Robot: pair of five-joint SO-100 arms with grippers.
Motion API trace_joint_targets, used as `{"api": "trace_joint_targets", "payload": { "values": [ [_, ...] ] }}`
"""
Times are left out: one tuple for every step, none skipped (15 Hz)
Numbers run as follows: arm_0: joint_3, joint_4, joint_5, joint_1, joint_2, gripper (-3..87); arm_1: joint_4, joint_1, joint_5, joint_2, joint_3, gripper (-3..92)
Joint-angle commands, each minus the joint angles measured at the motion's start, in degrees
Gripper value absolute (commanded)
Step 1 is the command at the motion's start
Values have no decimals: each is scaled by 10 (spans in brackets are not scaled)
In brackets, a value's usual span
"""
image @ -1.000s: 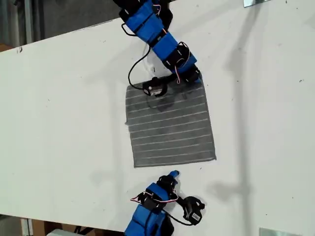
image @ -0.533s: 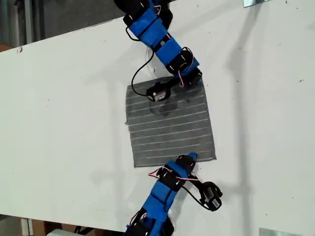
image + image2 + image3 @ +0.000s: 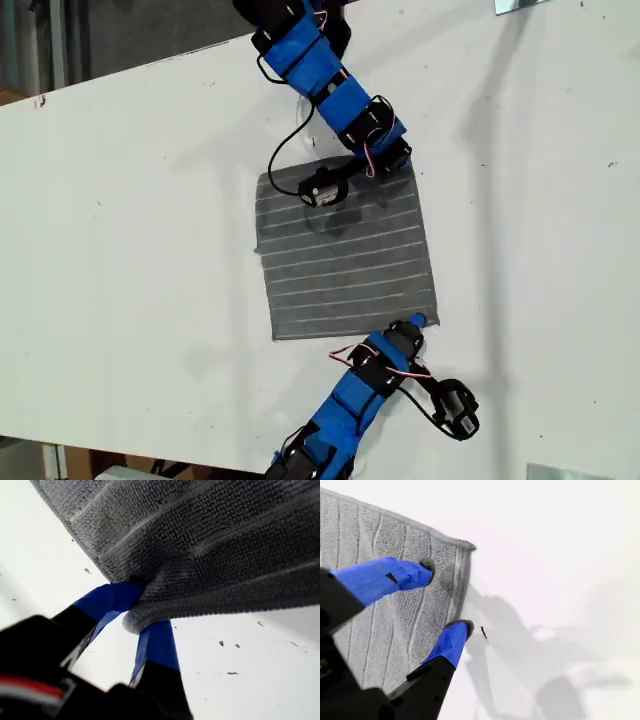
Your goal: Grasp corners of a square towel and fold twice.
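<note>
Grey striped soft square towel (image 3: 345, 255) lies flat on the white bench (image 3: 130, 220); my first claw (image 3: 137, 612) pinches its corner (image 3: 131, 621) at one o'clock in the exterior view; my second claw (image 3: 447, 597) is spread, straddling the five o'clock corner (image 3: 466, 545), gripping nothing.

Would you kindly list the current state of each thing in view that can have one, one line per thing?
towel: spread flat on the table, unfolded, one corner pinched.
my first gripper: shut on a bunched corner of the towel.
my second gripper: open, one finger over the towel, the other at its edge near a corner; nothing gripped yet.
table: white, bears the towel, a few small specks on it.
</note>
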State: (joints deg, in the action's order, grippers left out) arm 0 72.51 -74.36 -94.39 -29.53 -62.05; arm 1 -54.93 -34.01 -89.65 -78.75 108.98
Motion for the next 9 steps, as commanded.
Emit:
{"api": "trace_joint_targets", "payload": {
  "values": [
    [-4, 14, -4, -5, 0, 219, -7, -14, -1, 1, -33, -1],
    [10, 41, 7, -2, 2, 220, -13, -14, -1, 2, -40, -1],
    [8, 60, 20, 0, 4, 220, -21, -14, -1, 2, -44, -1],
    [-2, 70, 33, 0, 6, 220, -25, -14, -1, 2, -46, -1],
    [-17, 74, 44, -2, 10, 220, -26, -13, -1, 2, -46, -1],
    [-25, 76, 50, -2, 16, 220, -26, -12, -1, 2, -47, -1],
    [-26, 81, 52, 1, 25, 220, -26, -12, 0, 2, -47, -1],
    [-26, 89, 53, 1, 35, 220, -27, -14, -1, 2, -49, -1],
    [-32, 93, 54, 1, 47, 220, -27, -16, -1, 3, -52, -1]
  ]
}}
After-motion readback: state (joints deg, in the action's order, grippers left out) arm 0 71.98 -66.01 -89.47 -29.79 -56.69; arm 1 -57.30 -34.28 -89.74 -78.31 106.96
